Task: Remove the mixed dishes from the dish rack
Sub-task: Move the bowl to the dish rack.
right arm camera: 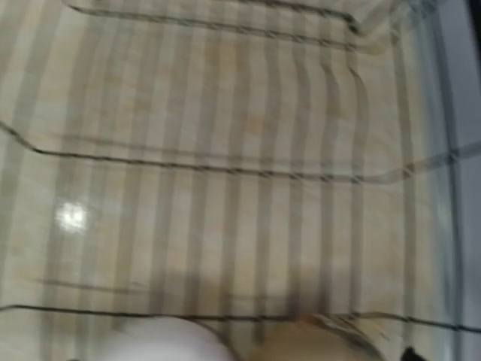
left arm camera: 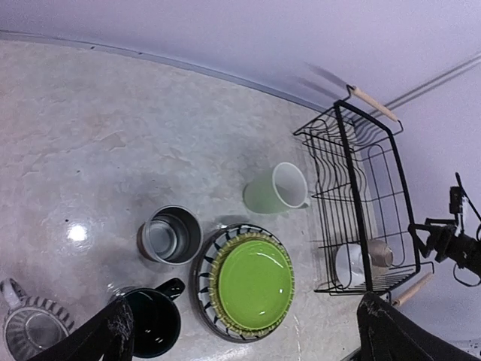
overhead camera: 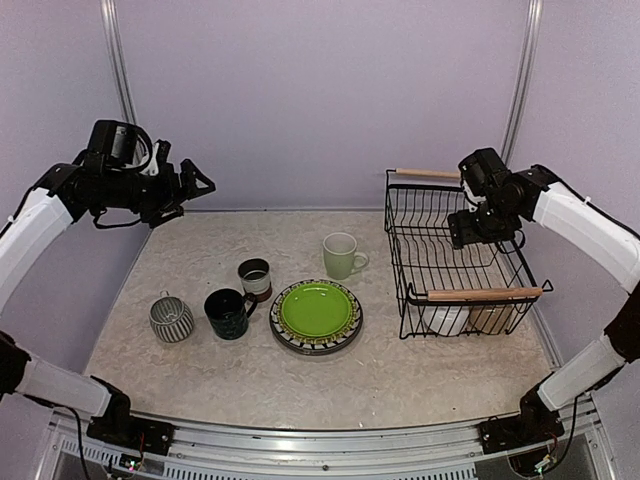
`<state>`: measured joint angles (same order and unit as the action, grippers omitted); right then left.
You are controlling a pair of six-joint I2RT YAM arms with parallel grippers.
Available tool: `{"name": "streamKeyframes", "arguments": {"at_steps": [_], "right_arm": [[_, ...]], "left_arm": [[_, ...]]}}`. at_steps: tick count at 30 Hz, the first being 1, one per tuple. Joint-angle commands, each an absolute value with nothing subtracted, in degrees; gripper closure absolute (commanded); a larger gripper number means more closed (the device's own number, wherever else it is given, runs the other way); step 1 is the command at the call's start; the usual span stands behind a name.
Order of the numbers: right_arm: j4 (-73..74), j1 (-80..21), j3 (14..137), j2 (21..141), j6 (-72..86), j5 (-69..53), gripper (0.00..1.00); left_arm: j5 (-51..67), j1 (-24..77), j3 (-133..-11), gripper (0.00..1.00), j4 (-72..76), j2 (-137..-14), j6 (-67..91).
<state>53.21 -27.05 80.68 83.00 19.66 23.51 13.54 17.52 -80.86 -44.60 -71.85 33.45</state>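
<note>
The black wire dish rack stands at the right, with a white bowl and a tan cup at its near end. My right gripper hovers over the rack's middle, fingers apart and empty. Its wrist view is blurred and shows the rack floor, the white bowl and the tan cup. My left gripper is raised at the back left, open and empty. Its fingers frame the lime-green plate far below.
On the table stand a pale green mug, a brown-white mug, a dark teal mug and a striped cup. The lime-green plate lies stacked on a striped plate. Walls close in behind and at both sides.
</note>
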Motion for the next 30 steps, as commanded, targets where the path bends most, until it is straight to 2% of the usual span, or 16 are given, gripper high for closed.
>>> {"name": "streamKeyframes", "arguments": {"at_steps": [1, 5, 9, 15, 22, 30], "right_arm": [[61.7, -23.3, 82.6, 84.2, 17.0, 19.9, 0.18], [61.9, -21.7, 79.5, 86.2, 16.5, 15.0, 0.37], [61.7, -21.3, 76.4, 88.9, 16.4, 12.4, 0.45], [60.8, -21.0, 74.9, 93.9, 15.0, 7.7, 0.44], [57.6, -20.9, 75.1, 98.1, 15.1, 5.3, 0.48], [50.4, -21.0, 76.1, 102.7, 17.7, 7.8, 0.49]], "left_arm": [[17.8, 23.6, -87.2, 0.01, -44.2, -76.9, 30.9], [21.3, 25.2, -87.7, 0.01, -42.0, -79.9, 30.2], [21.1, 24.8, -83.4, 0.01, -40.8, -79.0, 27.1], [23.4, 22.8, -81.9, 0.01, -41.3, -78.5, 26.1], [27.5, 19.5, -80.6, 0.01, -39.6, -77.8, 27.6], [29.8, 17.8, -79.9, 0.01, -38.8, -78.4, 28.6]]}}
